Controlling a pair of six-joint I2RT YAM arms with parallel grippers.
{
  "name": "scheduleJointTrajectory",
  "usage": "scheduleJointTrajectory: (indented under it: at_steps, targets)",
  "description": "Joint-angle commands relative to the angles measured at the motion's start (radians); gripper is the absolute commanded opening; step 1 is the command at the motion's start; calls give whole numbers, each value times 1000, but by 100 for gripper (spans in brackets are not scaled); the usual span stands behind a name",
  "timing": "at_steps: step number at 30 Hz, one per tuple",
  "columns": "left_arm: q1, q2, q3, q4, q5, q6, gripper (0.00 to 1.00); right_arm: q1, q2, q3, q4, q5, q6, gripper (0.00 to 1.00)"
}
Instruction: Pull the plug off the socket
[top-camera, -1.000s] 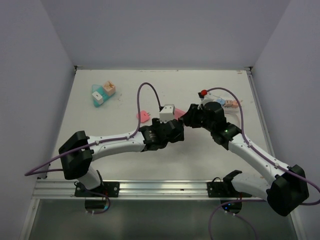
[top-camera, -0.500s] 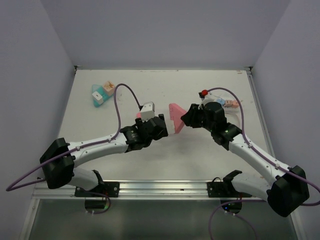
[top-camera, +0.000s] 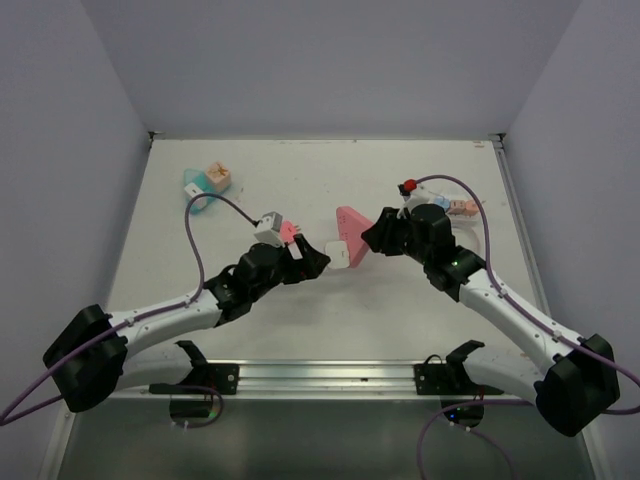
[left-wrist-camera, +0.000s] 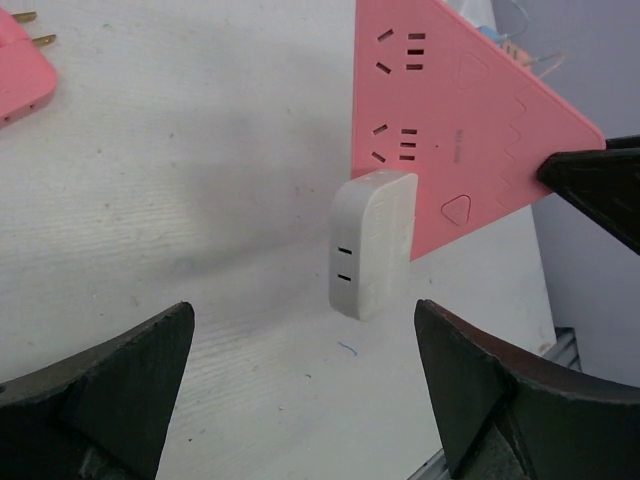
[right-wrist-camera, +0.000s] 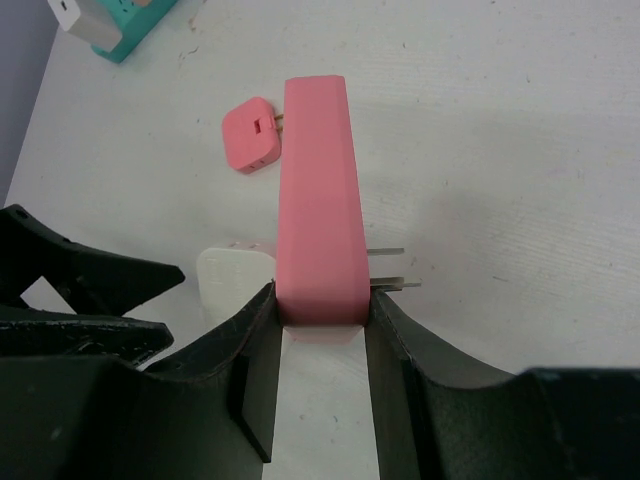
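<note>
**A:** Why is the pink socket (right-wrist-camera: 312, 190) standing on edge instead of lying flat?

**B:** The right gripper (right-wrist-camera: 320, 312) has it clamped by its right-hand corner, with the jaws closed tight on both flat faces. That turns the face carrying the white plug (left-wrist-camera: 372, 243) to the left, toward the other arm. I read the hold as an anchor, since a pull needs something to pull against.

**A:** So where is the plug itself?

**B:** It is on the socket's near corner, jutting out leftward over the table (top-camera: 400, 180). I see no gap between it and the pink face, so I judge it not yet pulled, though its pins are hidden.

**A:** And the left gripper (left-wrist-camera: 303, 335)?

**B:** It is spread wide and holds nothing. It sits near the plug but short of it, lined up so one finger could pass on each side. It looks set for closing in, gripping and drawing away leftward.

**A:** What about the metal prongs (right-wrist-camera: 385, 265) on the socket's right side?

**B:** Probably the socket's own, on its back face. The loose pink plug (right-wrist-camera: 250, 135) lies farther off on the table, apart from all this.
</note>
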Motion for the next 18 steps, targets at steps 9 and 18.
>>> scheduleJointTrajectory:
  at_steps: [9, 18]
  targets:
    - [75, 101, 12, 348, 341, 84, 87, 2, -22, 15, 105, -110, -9, 0]
    - [77, 189, 53, 367, 361, 75, 65, 1, -29, 13, 135, -133, -35, 0]
